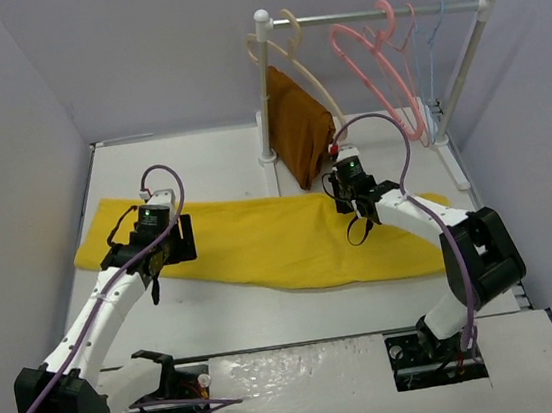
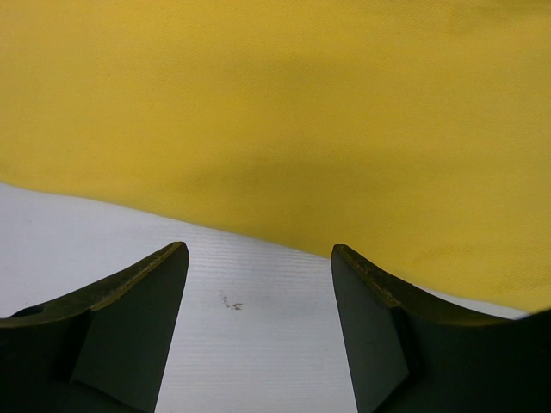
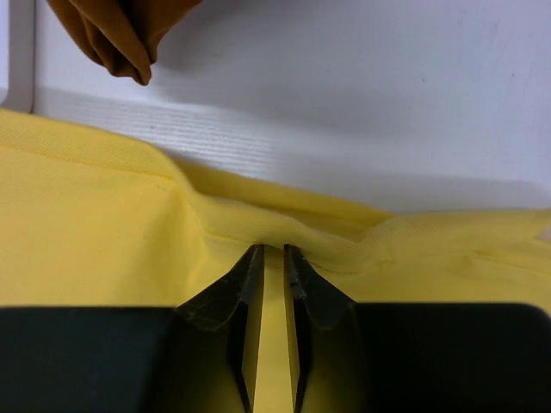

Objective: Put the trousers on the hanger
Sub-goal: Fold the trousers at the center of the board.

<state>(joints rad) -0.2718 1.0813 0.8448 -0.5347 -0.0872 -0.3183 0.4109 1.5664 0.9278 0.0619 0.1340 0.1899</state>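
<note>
The trousers [image 1: 260,241] are clamped at their edge in my right end effector [image 3: 271,249]; they lie just ahead of my open left end effector [image 2: 258,251].

On the left: stretched forward from the near base, wrist tipped down, left gripper [image 2: 258,284] low with jaws parted wide, holding nothing. On the right: folded at a raised elbow, forearm reaching inward and away, right gripper [image 3: 271,256] pointed down, jaws nearly together, pinching a raised fold of the trousers [image 3: 103,232]
</note>
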